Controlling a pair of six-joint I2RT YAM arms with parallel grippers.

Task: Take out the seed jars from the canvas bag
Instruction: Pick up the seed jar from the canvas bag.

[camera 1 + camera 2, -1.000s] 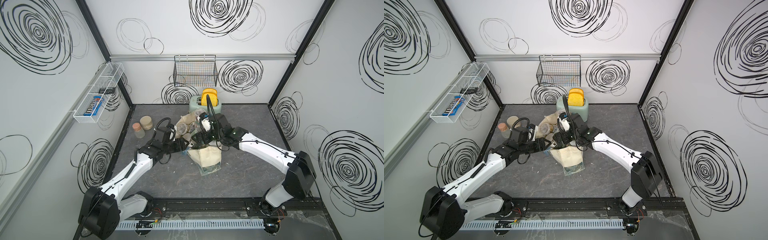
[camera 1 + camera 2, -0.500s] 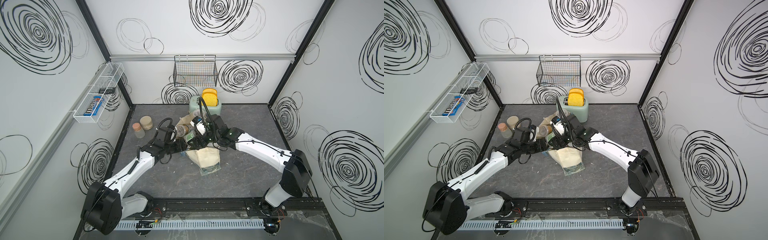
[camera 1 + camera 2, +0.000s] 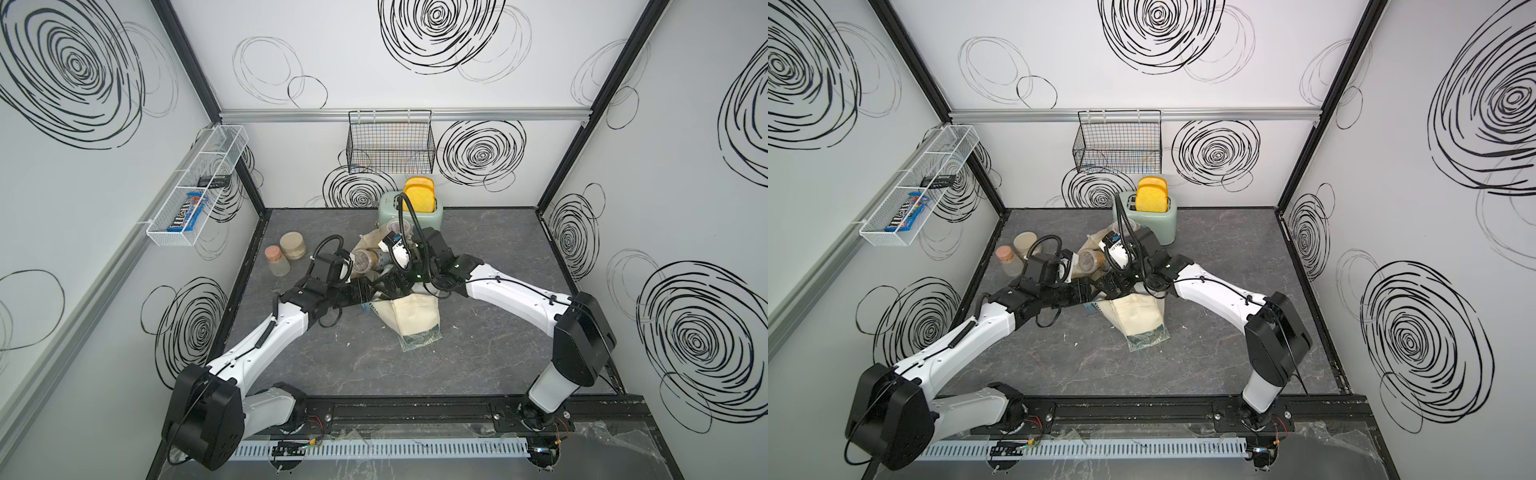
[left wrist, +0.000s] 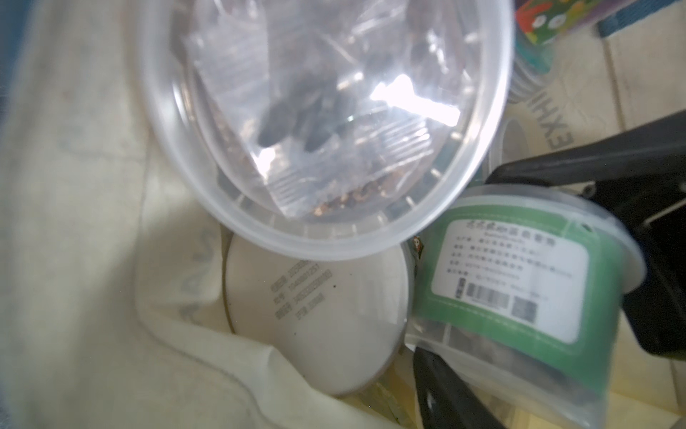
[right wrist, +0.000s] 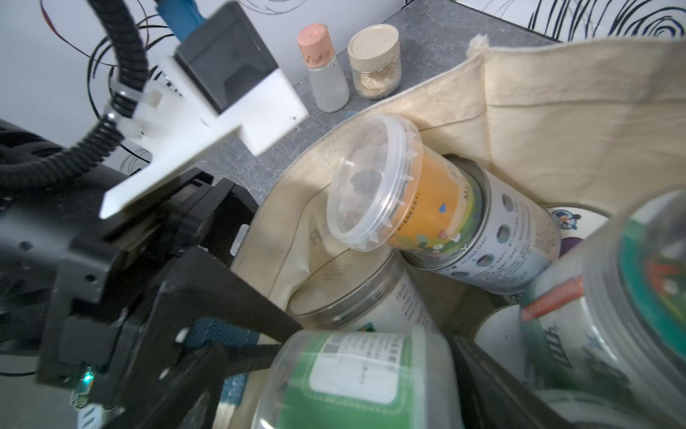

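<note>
The left arm (image 3: pixel 286 324) stretches low from its base at 7 o'clock toward the middle of the table (image 3: pixel 498 353), forearm nearly level. The left gripper (image 3: pixel 368 291) sits at the mouth of the canvas bag (image 3: pixel 415 320). The right arm (image 3: pixel 511 291) bends at a raised elbow at 4 o'clock and runs toward 10 o'clock. Its wrist tips down, so the right gripper (image 3: pixel 392 282) dips into the same opening.

The bag lies on its side mid-table, green base at 6 o'clock and mouth toward 11 o'clock. The seed jars (image 3: pixel 365 262) are heaped inside that mouth.

In both top views the wrists and their cameras cover the fingertips. The right wrist view shows more. A green-labelled tub (image 5: pixel 356 375) lies close to the lens, flanked by dark fingers (image 5: pixel 486 386) that seem to be the right pincer's own, set wide. Whether they press the tub I cannot tell. The left pincer's upper finger (image 5: pixel 230 293) reaches to that tub's base, with the bag's blue strap (image 5: pixel 219 334) beside it. Whether that pincer pinches anything I cannot tell. Deeper in the bag an orange-labelled tub (image 5: pixel 401 193) lies on its side against a white tin (image 5: pixel 512 241).

The left wrist view shows a white jar end (image 4: pixel 315 308) printed with codes, partly covered by a clear lid (image 4: pixel 323 122).

A tan-lidded jar (image 3: pixel 293 246) and a pink-lidded frosted jar (image 3: pixel 276 262) stand at 10 o'clock from the bag. A mint toaster (image 3: pixel 388 210) stands at 12 o'clock.
</note>
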